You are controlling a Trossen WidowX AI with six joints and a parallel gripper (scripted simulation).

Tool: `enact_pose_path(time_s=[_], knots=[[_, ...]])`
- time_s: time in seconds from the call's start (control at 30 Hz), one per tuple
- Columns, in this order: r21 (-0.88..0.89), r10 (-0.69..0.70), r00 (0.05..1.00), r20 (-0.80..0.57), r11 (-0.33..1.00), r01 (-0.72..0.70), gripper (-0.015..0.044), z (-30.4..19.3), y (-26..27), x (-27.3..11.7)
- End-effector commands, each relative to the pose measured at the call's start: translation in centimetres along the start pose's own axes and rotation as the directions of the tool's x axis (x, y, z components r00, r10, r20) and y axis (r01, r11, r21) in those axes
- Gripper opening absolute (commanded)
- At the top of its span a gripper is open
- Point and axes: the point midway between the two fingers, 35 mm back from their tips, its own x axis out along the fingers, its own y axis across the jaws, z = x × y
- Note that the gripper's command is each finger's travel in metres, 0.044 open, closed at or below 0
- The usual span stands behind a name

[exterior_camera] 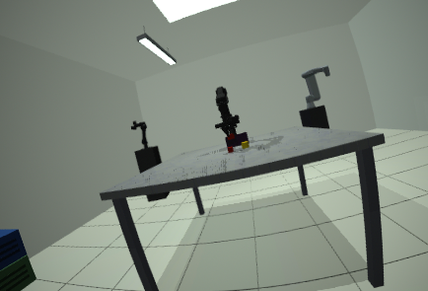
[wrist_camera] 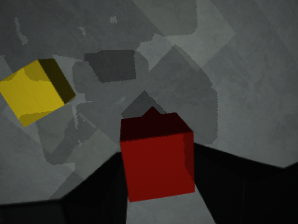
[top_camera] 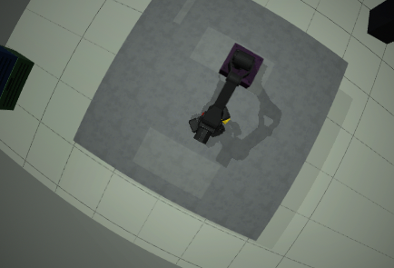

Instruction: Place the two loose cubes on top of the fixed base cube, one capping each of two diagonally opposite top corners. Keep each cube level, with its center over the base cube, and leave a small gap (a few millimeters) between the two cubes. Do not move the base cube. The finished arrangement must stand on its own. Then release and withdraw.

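My gripper [exterior_camera: 231, 135] [wrist_camera: 155, 155] is shut on a red cube [exterior_camera: 231, 137] [wrist_camera: 160, 167] and holds it above the table. A second red cube [top_camera: 202, 114] [exterior_camera: 230, 149] stands on the table below it. In the wrist view, only a dark corner of that second cube [wrist_camera: 152, 111] shows behind the held one. A yellow cube [top_camera: 226, 120] [exterior_camera: 245, 144] [wrist_camera: 31, 95] stands on the table, at the left in the wrist view, apart from the held cube. In the top view the arm hides the held cube and partly covers both others.
The arm's dark purple base [top_camera: 254, 69] [exterior_camera: 242, 139] stands on the grey table [top_camera: 136, 63] [exterior_camera: 306, 142]. The arm's shadow falls beside the cubes. Off the table are two other arms on black pedestals [exterior_camera: 148, 158] [exterior_camera: 315, 117] and stacked crates [top_camera: 18, 81] [exterior_camera: 15, 265].
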Motion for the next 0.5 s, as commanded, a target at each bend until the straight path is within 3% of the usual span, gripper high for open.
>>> enact_pose_path(time_s=[0.0,0.47], knots=[[0.054,0.001,1.0,0.007,0.999,-0.001,0.0105,0.9,1.0,0.1],[0.244,0.005,1.0,0.008,0.97,-0.007,0.0105,3.5,4.5,0.8]])
